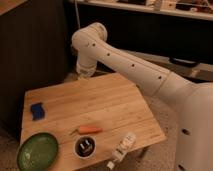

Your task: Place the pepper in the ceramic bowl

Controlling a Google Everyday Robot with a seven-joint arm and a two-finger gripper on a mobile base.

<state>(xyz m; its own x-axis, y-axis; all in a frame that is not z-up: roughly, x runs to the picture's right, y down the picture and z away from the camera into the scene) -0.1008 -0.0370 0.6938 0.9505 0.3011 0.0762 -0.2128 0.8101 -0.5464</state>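
Observation:
The orange-red pepper (89,130) lies flat on the wooden table (105,102), near its front edge, with its green stem pointing left. The green ceramic bowl (37,151) sits at the table's front left corner, left of the pepper, and looks empty. My gripper (82,75) hangs at the end of the white arm over the table's far edge, well behind the pepper and apart from it.
A small dark cup with a white rim (85,146) stands just in front of the pepper. A white bottle (123,147) lies on its side at the front right. A blue sponge (37,110) lies at the left. Dark wall and shelving stand behind.

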